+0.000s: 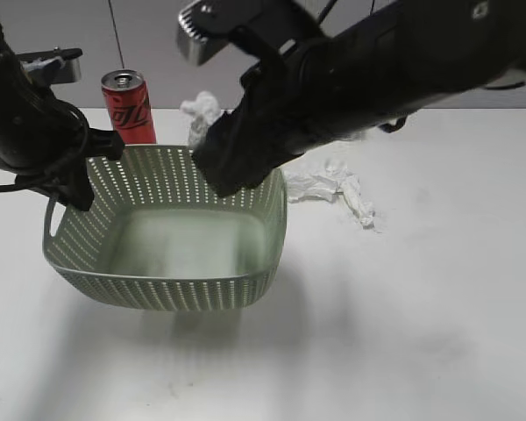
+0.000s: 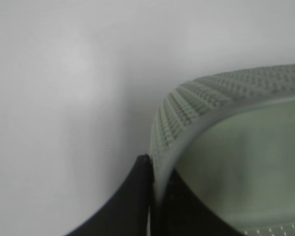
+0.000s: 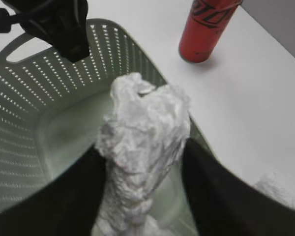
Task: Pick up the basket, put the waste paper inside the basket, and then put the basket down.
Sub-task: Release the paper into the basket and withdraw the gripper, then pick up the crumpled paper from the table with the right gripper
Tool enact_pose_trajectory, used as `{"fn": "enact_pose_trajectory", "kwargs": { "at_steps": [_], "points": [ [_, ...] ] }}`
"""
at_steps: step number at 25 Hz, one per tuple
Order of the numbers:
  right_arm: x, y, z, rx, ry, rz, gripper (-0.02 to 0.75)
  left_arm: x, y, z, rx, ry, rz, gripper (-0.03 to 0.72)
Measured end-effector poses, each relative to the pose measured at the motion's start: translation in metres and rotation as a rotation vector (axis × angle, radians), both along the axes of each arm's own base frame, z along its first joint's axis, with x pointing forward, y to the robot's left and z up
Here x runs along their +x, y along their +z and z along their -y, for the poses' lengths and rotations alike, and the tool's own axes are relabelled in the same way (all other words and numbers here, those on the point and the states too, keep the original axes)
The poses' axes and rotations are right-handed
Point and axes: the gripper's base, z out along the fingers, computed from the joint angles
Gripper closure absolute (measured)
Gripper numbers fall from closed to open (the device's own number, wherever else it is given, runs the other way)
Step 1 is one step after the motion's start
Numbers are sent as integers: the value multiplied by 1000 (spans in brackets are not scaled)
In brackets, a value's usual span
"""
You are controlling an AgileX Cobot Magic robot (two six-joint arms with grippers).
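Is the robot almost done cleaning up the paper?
About halfway. The left gripper already grips the basket by its rim and seems to hold it tilted off the table. The right gripper holds a paper wad over the basket, not dropped yet; the basket looks empty. More waste paper lies on the table, and the basket must be set down.

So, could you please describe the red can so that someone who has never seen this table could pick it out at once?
Start from the sage-green slotted basket in the middle of the white table. Look just past its far left corner, where the red can stands upright. It is the only red, cylindrical thing there; the neighbours are crumpled white paper wads.
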Motion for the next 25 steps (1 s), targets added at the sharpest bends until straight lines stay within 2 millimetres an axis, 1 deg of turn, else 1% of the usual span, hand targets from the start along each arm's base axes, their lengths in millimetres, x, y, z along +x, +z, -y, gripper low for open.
{"fn": "enact_pose_trajectory", "kwargs": {
  "at_steps": [1,2,3,6,9,11,12,13,15,16,18,20,22,25],
  "points": [
    [2,-7,-2,-5,-11,-22,179,0,0,0,0,0,0,683],
    [4,-11,-1,-8,-25,-36,128,0,0,0,0,0,0,683],
    [7,-13,1,-5,-53,-54,105,0,0,0,0,0,0,683],
    [26,-8,18,12,-160,-64,84,0,0,0,1,0,-2,683],
    [55,0,51,22,-284,-45,81,0,0,0,1,1,-3,683],
    [76,-6,77,11,-375,-58,85,0,0,0,0,1,-3,683],
    [85,-12,90,2,-417,-72,97,0,0,0,0,1,-3,683],
    [94,-24,99,-16,-449,-96,112,0,0,0,0,1,-3,683],
    [110,-54,117,-63,-508,-161,140,0,0,0,0,1,-2,683],
    [115,-68,121,-86,-521,-190,148,0,0,0,0,2,-1,683],
    [121,-100,125,-142,-524,-242,158,0,0,0,0,2,0,683],
    [126,-124,125,-179,-515,-250,160,0,0,0,0,2,0,683],
    [129,-141,124,-200,-508,-245,163,0,0,0,0,2,0,683],
    [132,-154,124,-217,-498,-230,179,0,0,0,0,2,0,683]
  ]
}}
